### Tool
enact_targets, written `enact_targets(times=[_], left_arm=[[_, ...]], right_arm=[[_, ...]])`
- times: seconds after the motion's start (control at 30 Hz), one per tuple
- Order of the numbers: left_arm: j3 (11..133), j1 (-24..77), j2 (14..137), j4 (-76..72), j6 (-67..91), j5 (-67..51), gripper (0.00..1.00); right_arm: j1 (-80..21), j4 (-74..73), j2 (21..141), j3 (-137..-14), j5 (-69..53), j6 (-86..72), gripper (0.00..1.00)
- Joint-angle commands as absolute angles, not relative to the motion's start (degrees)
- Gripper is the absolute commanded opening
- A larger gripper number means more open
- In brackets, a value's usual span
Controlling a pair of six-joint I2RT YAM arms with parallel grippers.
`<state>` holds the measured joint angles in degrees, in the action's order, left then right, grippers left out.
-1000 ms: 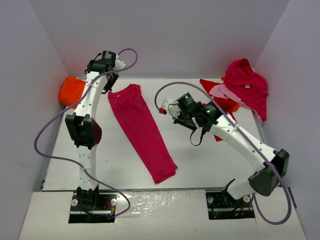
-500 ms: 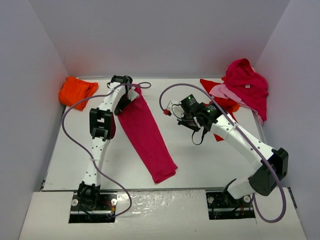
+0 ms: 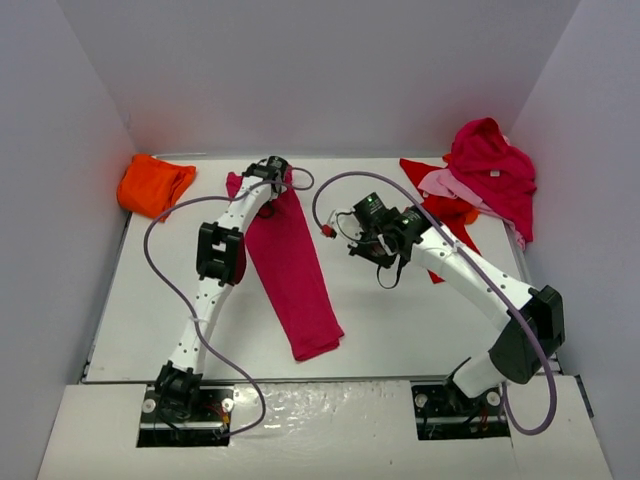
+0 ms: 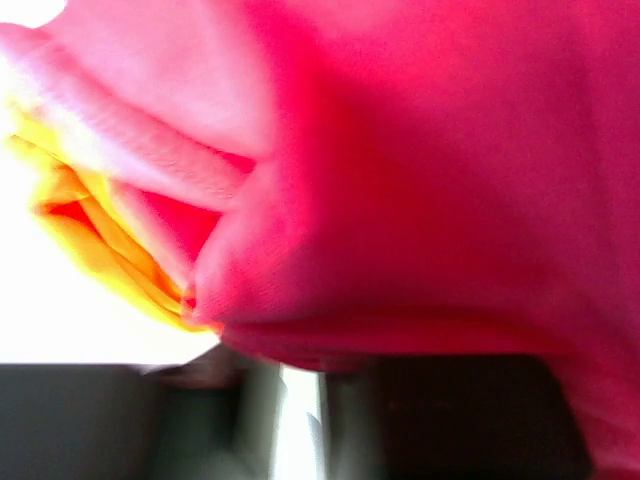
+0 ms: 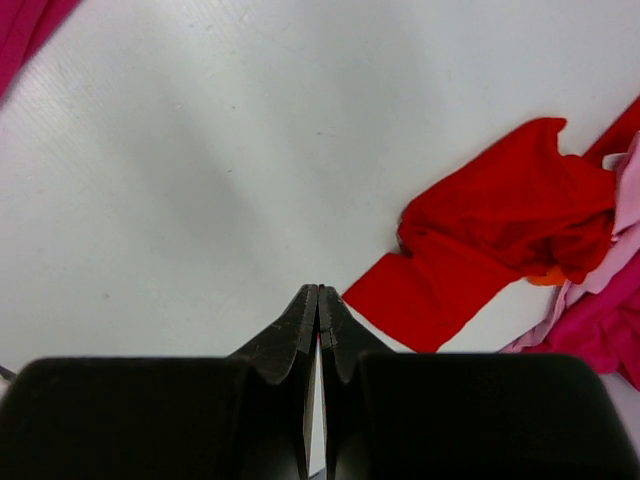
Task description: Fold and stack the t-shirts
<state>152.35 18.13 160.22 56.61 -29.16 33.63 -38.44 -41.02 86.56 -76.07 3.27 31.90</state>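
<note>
Top external: a folded magenta t-shirt [image 3: 290, 262] is laid left of centre, its 12 o'clock end met by the left gripper [image 3: 272, 172]; an orange t-shirt [image 3: 153, 184] is seen at 10 o'clock. Left wrist: mostly blurred magenta cloth is shown; the grip state cannot be told. Right wrist: the right gripper [image 5: 318, 300] is clenched empty, with a red t-shirt [image 5: 480, 240] at 2 o'clock.

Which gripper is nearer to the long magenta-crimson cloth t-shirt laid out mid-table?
Left. The left gripper is against the far end of the long magenta-crimson cloth t-shirt. The right gripper, shut, is off to its right over bare white table, clearly apart.
</note>
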Motion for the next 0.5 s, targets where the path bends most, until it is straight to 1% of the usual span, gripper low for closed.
enact_targets(times=[0.0, 0.07, 0.13, 0.2, 0.3, 0.37, 0.47], left_arm=[[155.4, 20.4, 160.2, 39.3, -29.0, 33.3, 0.22], [156.6, 21.5, 159.9, 38.4, -28.3, 31.7, 0.22], [155.3, 22.5, 158.1, 36.7, -27.8, 30.2, 0.22], [153.0, 23.3, 156.3, 33.4, -26.8, 30.7, 0.23], [151.8, 23.0, 154.5, 32.3, -24.9, 31.5, 0.23], [147.5, 22.7, 151.3, 28.8, -24.9, 34.2, 0.23], [138.5, 21.5, 145.3, 24.7, -24.8, 37.2, 0.23]], right_arm=[[-38.7, -40.6, 90.7, -74.6, -2.6, 32.3, 0.0], [-38.8, -40.5, 93.4, -74.5, -2.9, 32.6, 0.0], [-38.9, -40.4, 95.0, -75.3, -3.0, 32.8, 0.0], [-38.9, -40.3, 96.1, -76.0, -3.6, 33.0, 0.0], [-38.8, -39.6, 95.6, -76.2, -3.8, 32.8, 0.0], [-38.8, -38.6, 94.5, -75.0, -2.7, 32.3, 0.0], [-38.4, -37.3, 89.4, -72.5, 1.0, 31.4, 0.0]])
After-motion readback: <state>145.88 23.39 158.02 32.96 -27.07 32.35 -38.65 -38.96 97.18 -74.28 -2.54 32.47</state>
